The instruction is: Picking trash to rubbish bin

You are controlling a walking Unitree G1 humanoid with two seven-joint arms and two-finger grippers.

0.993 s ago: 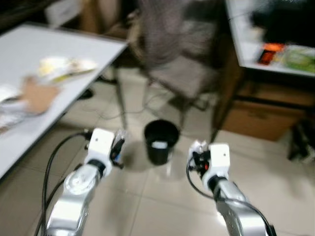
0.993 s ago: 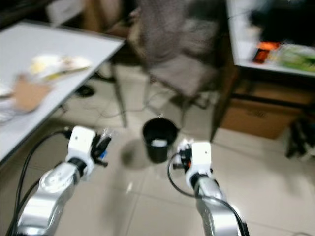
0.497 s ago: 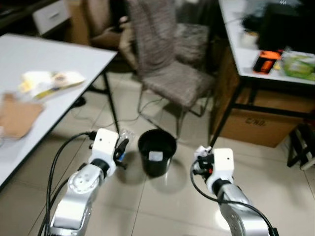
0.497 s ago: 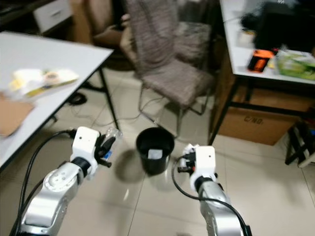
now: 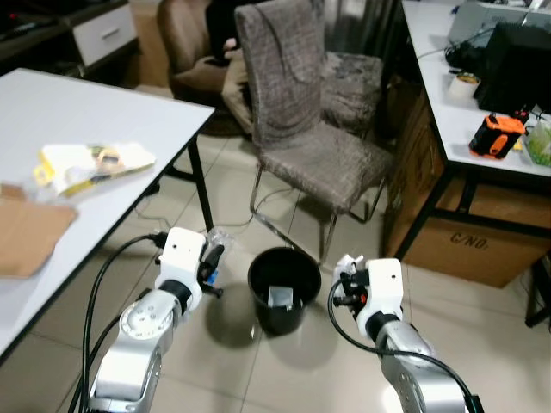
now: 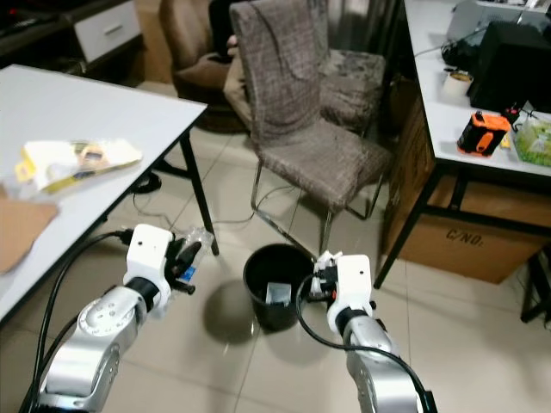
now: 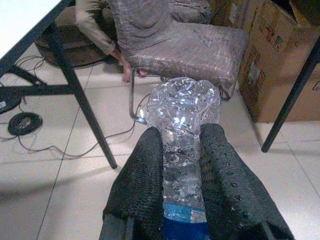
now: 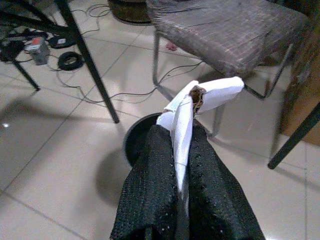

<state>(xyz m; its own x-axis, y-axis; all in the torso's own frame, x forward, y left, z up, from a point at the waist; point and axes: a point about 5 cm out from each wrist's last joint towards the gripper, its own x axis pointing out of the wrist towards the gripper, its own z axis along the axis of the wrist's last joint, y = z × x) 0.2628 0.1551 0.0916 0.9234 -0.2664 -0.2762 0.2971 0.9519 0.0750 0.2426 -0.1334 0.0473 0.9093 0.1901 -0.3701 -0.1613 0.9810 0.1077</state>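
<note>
A black rubbish bin (image 5: 283, 288) stands on the tiled floor between my two arms, with a pale scrap inside it. My left gripper (image 5: 213, 255) is shut on a crumpled clear plastic bottle (image 7: 182, 130) with a blue label, held just left of the bin. My right gripper (image 5: 341, 278) is shut on a folded white paper scrap (image 8: 192, 107), right beside the bin's right rim. In the right wrist view the bin (image 8: 142, 135) lies just beyond the fingers (image 8: 150, 200).
A grey fabric chair (image 5: 306, 129) stands right behind the bin. A white table (image 5: 77, 129) on my left carries a yellow-white wrapper (image 5: 90, 163) and a piece of brown cardboard (image 5: 30, 237). A desk (image 5: 469, 112) with a cardboard box (image 5: 469, 237) under it is on the right.
The camera has steadied and closed in on the bin, which now sits nearer between the arms. Both grippers keep hold of their items.
</note>
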